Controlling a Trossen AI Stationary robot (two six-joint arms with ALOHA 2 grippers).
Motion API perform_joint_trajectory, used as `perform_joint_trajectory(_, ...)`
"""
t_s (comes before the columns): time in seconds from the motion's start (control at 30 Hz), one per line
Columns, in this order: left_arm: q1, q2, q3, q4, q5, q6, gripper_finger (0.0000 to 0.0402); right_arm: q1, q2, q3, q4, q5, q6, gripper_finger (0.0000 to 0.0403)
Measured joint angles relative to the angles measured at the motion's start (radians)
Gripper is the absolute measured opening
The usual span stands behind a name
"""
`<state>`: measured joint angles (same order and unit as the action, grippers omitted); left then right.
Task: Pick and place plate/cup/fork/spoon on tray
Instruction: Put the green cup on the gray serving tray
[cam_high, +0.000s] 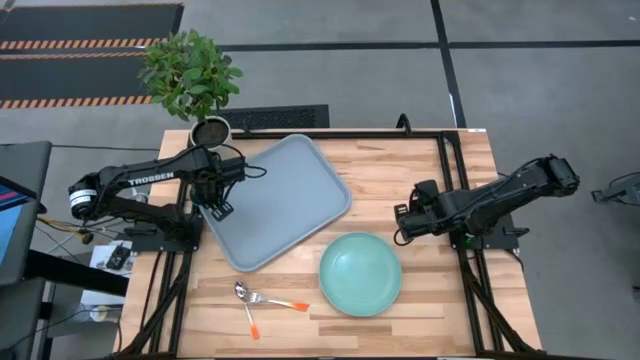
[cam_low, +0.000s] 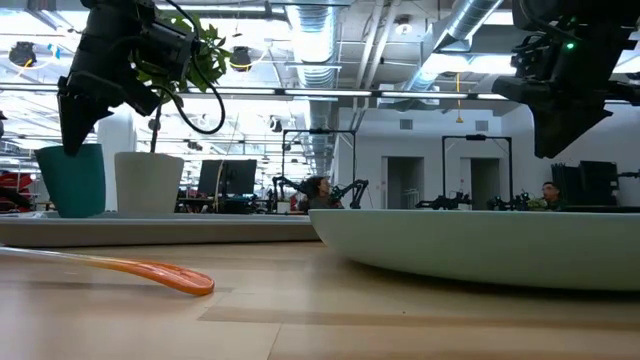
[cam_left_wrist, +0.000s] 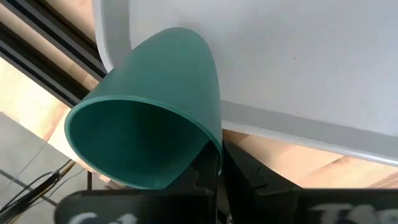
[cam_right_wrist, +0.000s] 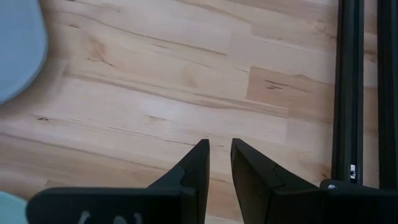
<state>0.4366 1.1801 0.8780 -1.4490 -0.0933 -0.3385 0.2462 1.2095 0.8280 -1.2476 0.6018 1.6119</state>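
Tray (cam_high: 285, 205), the landmark here, lies tilted on the wooden table (cam_high: 400, 170), with the mint plate (cam_high: 360, 273) off its near right corner and the spoon (cam_high: 250, 296) and fork (cam_high: 247, 318) beyond its near edge, all three not yet loaded. At the tray's left rim the left gripper (cam_left_wrist: 217, 163) pinches the wall of the teal cup (cam_left_wrist: 146, 118), which seems to rest there, probably so it lands inside the rim. Well right of the tray, the right gripper (cam_right_wrist: 219, 163) waits over bare wood, fingers nearly together, holding nothing.

Matt plastic cup (cam_left_wrist: 149, 124), smooth tray (cam_high: 280, 200); wood-grain table (cam_high: 400, 170).
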Motion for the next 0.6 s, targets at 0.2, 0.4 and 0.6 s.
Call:
perform_joint_trajectory(0.2,0.002,0.007,0.000,0.005,-0.024,0.021,0.0000,0.000,0.000,0.000,0.000,0.002,0.000,0.0091)
perform_joint_trajectory(0.4,0.002,0.089,0.000,0.020,-0.029,0.064,0.0000,0.000,0.000,0.000,0.000,0.002,-0.003,0.0091)
perform_joint_trajectory(0.6,0.002,0.149,0.000,0.024,-0.058,0.069,0.0000,0.000,0.000,0.000,0.004,0.002,-0.013,0.0091)
